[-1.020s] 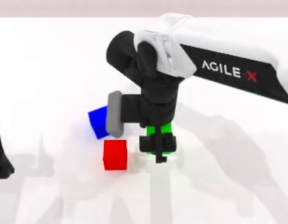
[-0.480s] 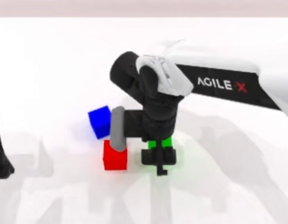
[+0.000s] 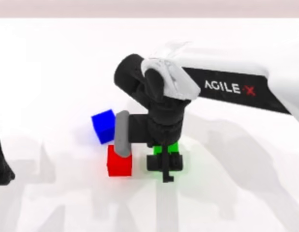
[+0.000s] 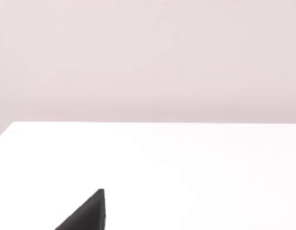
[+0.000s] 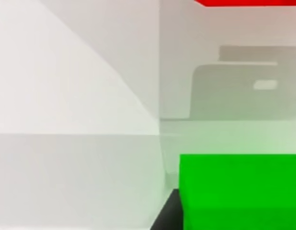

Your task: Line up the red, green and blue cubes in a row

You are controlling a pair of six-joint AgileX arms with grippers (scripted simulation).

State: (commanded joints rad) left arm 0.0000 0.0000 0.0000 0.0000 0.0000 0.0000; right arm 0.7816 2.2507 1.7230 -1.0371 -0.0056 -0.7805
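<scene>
Sitting mid-table, a bright green cube (image 3: 165, 147) is gripped by the right gripper (image 3: 165, 163) from above. A red cube (image 3: 119, 162) lies just left; a blue cube (image 3: 103, 125) behind it. Left arm (image 3: 2, 164) is parked at the left edge.

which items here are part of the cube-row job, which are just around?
Job:
- red cube
- green cube, under right gripper
- blue cube

Just around:
- table
- left arm, parked at the table's left edge

Bright, even light washes the white table (image 3: 52, 72), with soft grey overlapping shadows beneath the right arm (image 3: 227, 89).
</scene>
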